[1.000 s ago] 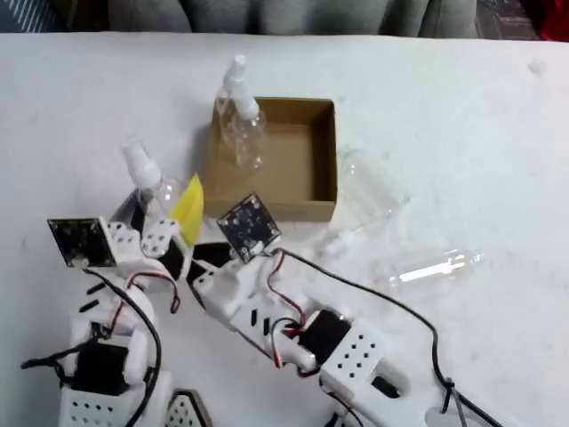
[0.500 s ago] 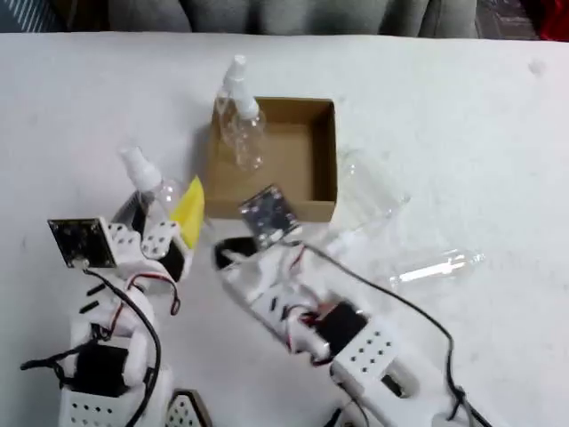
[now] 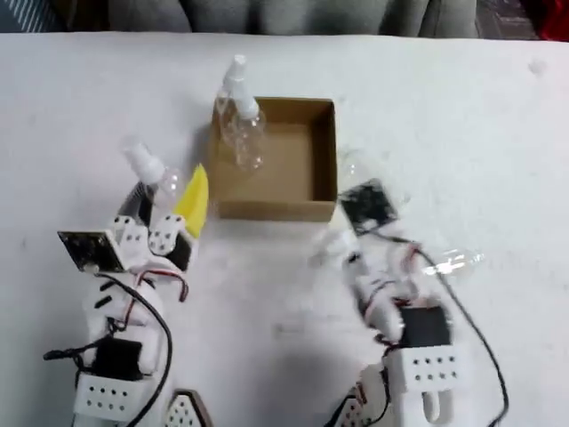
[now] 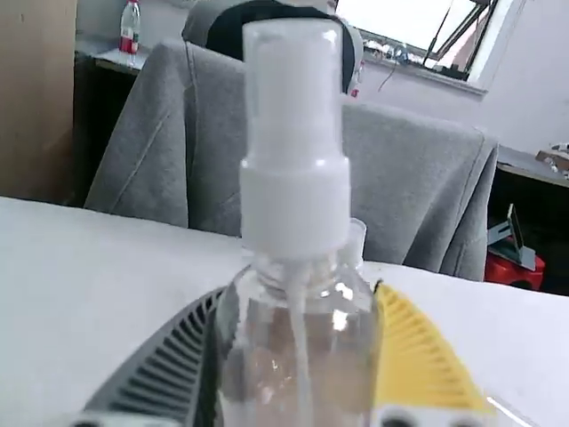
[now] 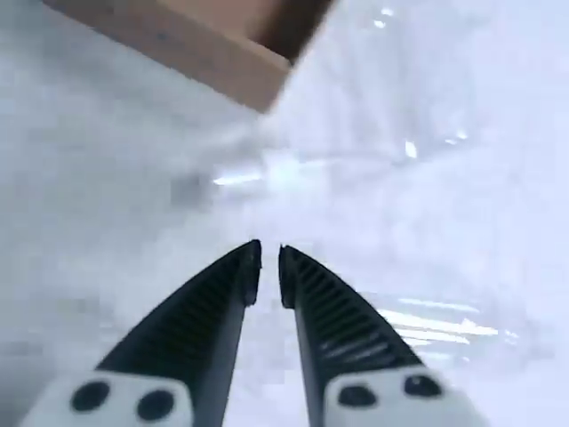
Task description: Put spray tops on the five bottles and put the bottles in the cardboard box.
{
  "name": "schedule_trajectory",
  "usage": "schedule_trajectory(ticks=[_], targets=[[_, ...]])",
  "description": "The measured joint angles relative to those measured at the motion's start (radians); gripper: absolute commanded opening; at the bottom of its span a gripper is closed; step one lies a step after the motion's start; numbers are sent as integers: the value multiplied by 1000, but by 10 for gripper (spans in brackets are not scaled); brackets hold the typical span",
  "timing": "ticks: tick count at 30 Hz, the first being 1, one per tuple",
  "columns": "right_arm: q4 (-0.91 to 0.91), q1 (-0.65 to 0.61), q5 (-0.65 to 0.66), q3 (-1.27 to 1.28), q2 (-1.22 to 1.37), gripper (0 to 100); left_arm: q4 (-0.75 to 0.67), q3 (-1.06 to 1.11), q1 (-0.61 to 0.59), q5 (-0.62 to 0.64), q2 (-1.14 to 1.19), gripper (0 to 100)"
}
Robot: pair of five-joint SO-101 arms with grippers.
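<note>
My left gripper is shut on a clear bottle with a white spray top, held upright left of the cardboard box. In the left wrist view the bottle stands between the grey finger and the yellow finger of that gripper. Two bottles with spray tops lean at the box's left rear corner. My right gripper hangs low near the box's front right corner, its black fingers shut with nothing between them. A capless bottle lies to its right.
Another clear bottle lies against the box's right wall, partly behind the right arm's camera board. A blurred white piece lies on the table ahead of the right fingers, below the box corner. Grey chairs line the table's far edge.
The right arm has swung from beside the left gripper over to the right of the box. The left arm has shifted slightly, still holding its bottle.
</note>
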Motion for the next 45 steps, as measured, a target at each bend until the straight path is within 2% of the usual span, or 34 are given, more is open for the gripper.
schedule_trajectory(ticks=[2, 4, 8, 14, 21, 33, 39, 45], targets=[[0, 133, 132, 23, -15, 15, -51, 15, -2, 0, 0, 22], [0, 222, 201, 71, -15, 15, -89, 15, 0, 0, 0, 22], [3, 288, 256, 169, -17, 15, -172, 15, -2, 0, 0, 22], [-68, 311, 273, 285, -14, 15, -249, 15, 49, -103, 0, 22], [-75, 307, 276, 302, -20, 15, -331, 2, 109, -124, 25, 22], [-75, 315, 318, 308, -20, 15, -354, -281, 109, -124, 540, 22], [-75, 315, 321, 308, -20, 15, -560, -292, 109, -124, 724, 22], [-75, 316, 321, 308, -20, 15, -694, -292, 109, -124, 933, 22]])
